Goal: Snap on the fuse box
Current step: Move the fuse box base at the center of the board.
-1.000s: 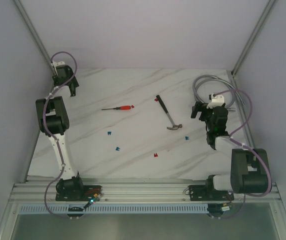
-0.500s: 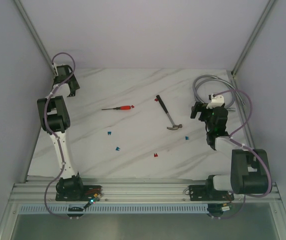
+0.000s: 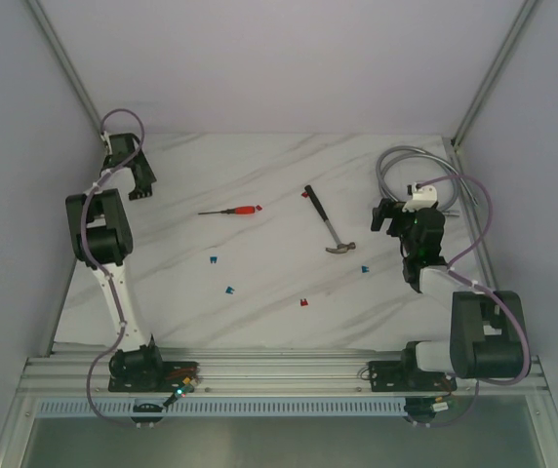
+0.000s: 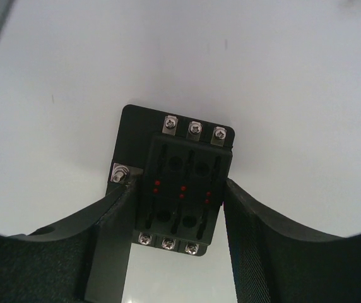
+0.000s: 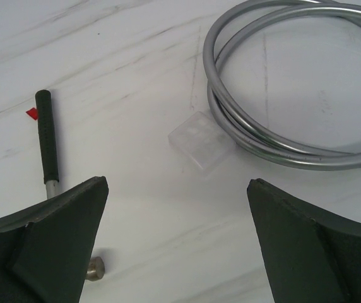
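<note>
The left arm stretches from its base at the near edge to the far left corner of the marbled table, its elbow raised and its forearm pointing toward the far wall, so that the left gripper hangs down over that corner. There the fuse box is held between the left fingers, a black block on a black base plate. It has three silver screws along its far edge, three along its near edge and one at its left side, and small red dots sit between its slots. No lettering on it can be made out. The left fingers stand part-way apart on either side of the box, close against both flanks. The right arm is folded at the right side of the table, and the right gripper is spread wide with nothing in it, well above the surface. Ahead of it a clear plastic cover lies against a coiled metal hose. To the left lies a hammer, and farther left a red-handled screwdriver.
</note>
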### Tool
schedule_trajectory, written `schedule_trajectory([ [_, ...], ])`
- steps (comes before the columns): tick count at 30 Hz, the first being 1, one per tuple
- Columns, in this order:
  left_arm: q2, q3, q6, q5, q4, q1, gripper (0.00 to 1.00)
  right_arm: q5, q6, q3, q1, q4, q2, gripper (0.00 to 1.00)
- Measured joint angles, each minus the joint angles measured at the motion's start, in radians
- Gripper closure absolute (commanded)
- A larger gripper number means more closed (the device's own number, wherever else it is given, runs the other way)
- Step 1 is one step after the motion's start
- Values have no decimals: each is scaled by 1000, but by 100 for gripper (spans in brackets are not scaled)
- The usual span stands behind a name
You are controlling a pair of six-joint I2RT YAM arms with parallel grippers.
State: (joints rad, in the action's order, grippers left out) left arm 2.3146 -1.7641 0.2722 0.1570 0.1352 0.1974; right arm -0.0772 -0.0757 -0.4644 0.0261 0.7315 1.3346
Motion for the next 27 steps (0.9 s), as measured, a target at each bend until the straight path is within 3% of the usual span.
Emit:
schedule_trajectory([
  [9, -351, 457, 92, 39, 54, -69, 49, -7, -26, 20, 6, -16, -60, 0],
  [18, -695, 836, 199, 103, 73, -284, 47, -38, -85, 54, 73, -86, -224, 0],
  [27, -955, 1097, 317, 162, 104, -463, 47, -42, -119, 84, 174, -173, -339, 0],
])
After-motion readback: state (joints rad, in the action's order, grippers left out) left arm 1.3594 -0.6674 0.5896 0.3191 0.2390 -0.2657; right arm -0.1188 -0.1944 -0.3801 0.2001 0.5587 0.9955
